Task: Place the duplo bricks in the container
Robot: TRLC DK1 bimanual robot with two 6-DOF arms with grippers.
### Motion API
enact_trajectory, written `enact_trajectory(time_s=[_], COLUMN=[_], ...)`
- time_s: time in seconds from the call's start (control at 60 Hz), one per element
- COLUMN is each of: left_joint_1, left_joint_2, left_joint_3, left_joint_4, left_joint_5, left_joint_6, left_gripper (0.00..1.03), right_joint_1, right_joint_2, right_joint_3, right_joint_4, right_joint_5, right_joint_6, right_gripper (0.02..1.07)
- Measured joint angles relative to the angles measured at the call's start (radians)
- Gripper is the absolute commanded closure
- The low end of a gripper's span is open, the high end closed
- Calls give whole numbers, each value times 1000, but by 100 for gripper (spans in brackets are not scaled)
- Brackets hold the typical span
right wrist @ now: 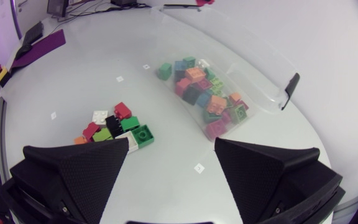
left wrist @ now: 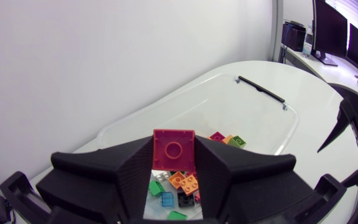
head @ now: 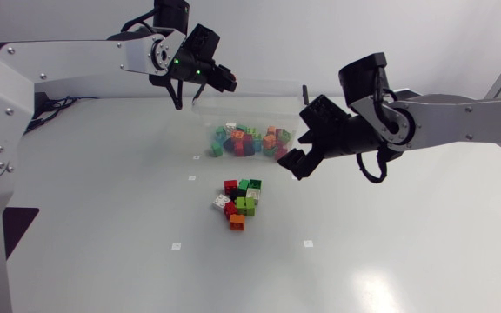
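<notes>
Left claw (left wrist: 174, 169) pinches red brick (left wrist: 173, 148) over the box (left wrist: 253, 107); right claw (right wrist: 171, 152) spread; bricks (head: 239, 203) likely light, rigid, slick: grip opposite flat sides

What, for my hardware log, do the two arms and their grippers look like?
Both the left arm and right arm have silver-grey links, black joints and black cables; the left's wrist shows a green light. The left gripper and right gripper are matte black, with wedge-shaped, textured fingers.
</notes>
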Motion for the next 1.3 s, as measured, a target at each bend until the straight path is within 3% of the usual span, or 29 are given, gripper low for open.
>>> enact_trajectory(time_s=[0.05,0.1,0.117,0.133,0.15,0.183,0.383,0.517,0.75,0.9,1.083,1.3], left_joint_1=[0,0,0,0,0,0,0,3,33,65,71,112], left_joint_2=[16,34,40,43,46,49,31,-94,-316,-432,-535,-697], left_joint_3=[22,48,53,58,61,63,33,-174,-394,-525,-660,-855], left_joint_4=[1,5,5,6,7,7,25,168,224,343,426,453], left_joint_5=[-3,-6,-7,-7,-7,-11,-29,-29,-9,46,51,86], left_joint_6=[-2,-4,-4,-4,-4,-5,-8,-7,-7,-8,-22,-21], left_gripper=[65,43,31,29,13,5,5,5,5,5,5,5], right_joint_1=[10,21,24,28,30,36,45,52,56,56,56,56], right_joint_2=[4,16,21,29,34,54,174,221,328,378,418,450], right_joint_3=[-3,-3,-3,-3,-3,-3,-3,11,113,163,205,260], right_joint_4=[-1,-3,-3,-3,-3,-3,-4,-7,-24,-30,-45,-66], right_joint_5=[-11,-14,-14,-16,-16,-16,-16,-16,-16,-16,-16,-15], right_joint_6=[-20,-41,-48,-55,-60,-74,-136,-166,-190,-202,-216,-224], right_gripper=[7,7,7,7,7,7,7,7,7,7,9,9])
